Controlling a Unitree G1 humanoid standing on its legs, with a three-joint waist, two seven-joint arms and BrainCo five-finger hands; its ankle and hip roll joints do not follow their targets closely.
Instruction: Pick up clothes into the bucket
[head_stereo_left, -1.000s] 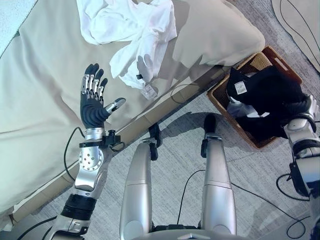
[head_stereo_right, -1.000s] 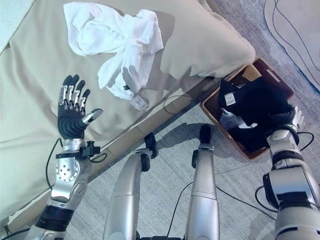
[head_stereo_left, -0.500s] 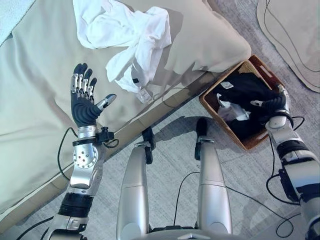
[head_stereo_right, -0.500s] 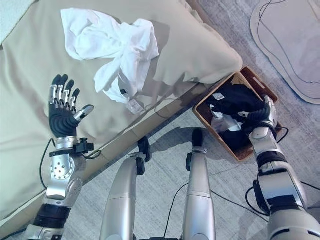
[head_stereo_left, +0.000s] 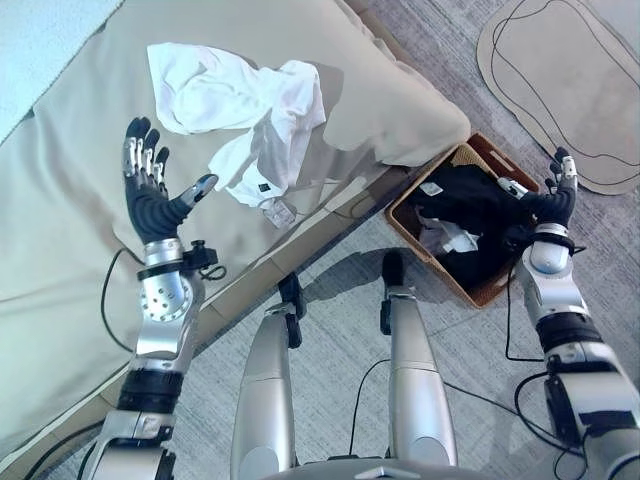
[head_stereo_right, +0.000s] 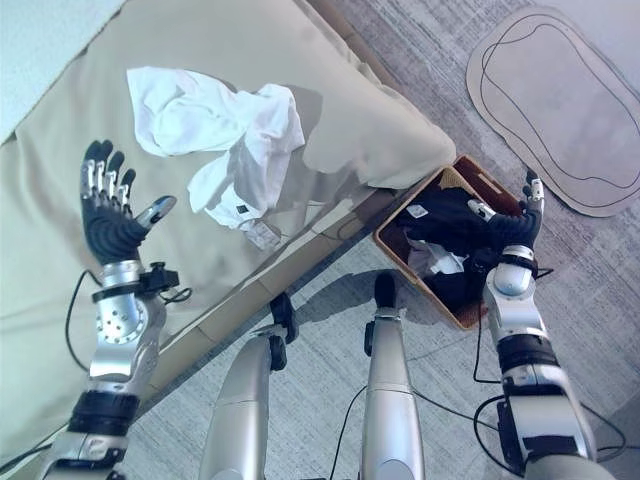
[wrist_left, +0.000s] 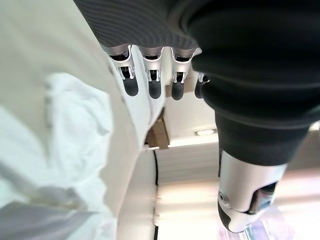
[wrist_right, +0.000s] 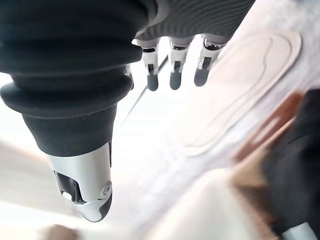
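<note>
Left eye view: white clothes (head_stereo_left: 240, 100) are lying crumpled on the bed (head_stereo_left: 70, 230) at upper left; soft and light, probably best pinched at a raised fold. The left hand (head_stereo_left: 150, 195) is hovering beside them, fingers spread, empty. At right, the right hand (head_stereo_left: 548, 205) is hanging, fingers straight, over the basket (head_stereo_left: 405, 215) holding dark clothes (head_stereo_left: 470, 205). The left wrist view is adding the folds up close.

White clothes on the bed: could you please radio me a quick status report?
Both hands open: left hand over the bed, right hand above the basket. White clothes on bed, ungrasped. Black clothes in basket. Nothing blocking.
</note>
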